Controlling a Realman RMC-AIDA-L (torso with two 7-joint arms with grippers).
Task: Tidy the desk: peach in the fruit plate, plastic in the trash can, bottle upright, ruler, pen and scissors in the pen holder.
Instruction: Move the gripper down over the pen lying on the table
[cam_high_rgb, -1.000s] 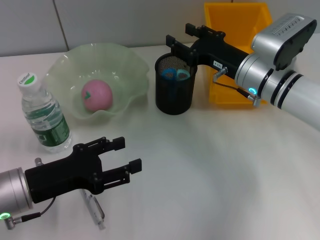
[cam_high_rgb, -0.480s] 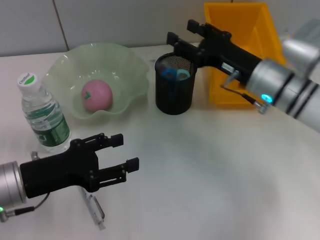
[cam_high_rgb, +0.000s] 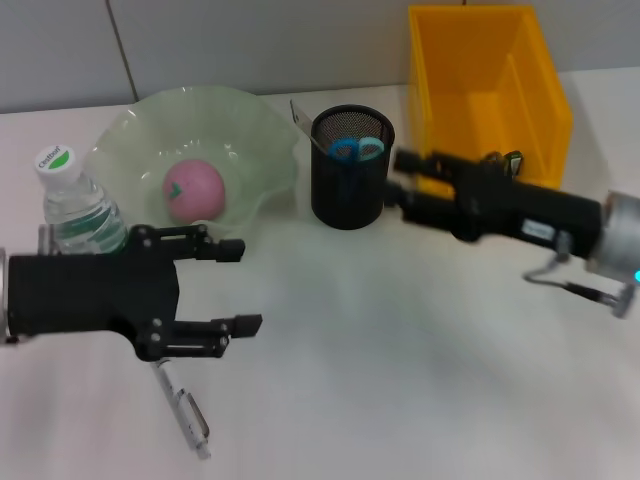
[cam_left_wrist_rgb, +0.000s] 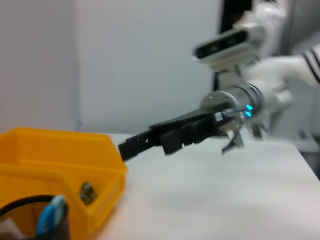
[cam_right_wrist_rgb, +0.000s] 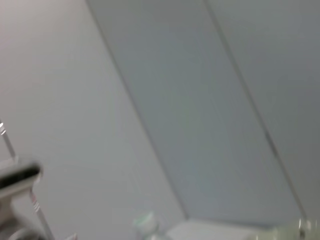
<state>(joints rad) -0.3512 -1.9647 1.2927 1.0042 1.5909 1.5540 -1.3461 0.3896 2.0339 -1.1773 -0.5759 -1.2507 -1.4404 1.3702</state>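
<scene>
We see the left gripper (cam_high_rgb: 238, 287), jaws spread and empty, above the pen (cam_high_rgb: 183, 409) near the surface's front edge; right gripper (cam_high_rgb: 408, 188) beside the pen holder (cam_high_rgb: 350, 190), jaw state unclear.

black left gripper (cam_high_rgb: 234, 287) and right gripper (cam_high_rgb: 404, 188) on silver wrists with thin cables.

1 table (cam_high_rgb: 400, 350): white, smooth top, matt, filling the lower part of the head view and running back to the wall.
1 wall (cam_high_rgb: 250, 40): pale grey panels, standing straight up behind the table's far edge.
1 seam (cam_high_rgb: 120, 50): thin dark line between 2 wall panels, slightly slanted, ending at the table's edge.
</scene>
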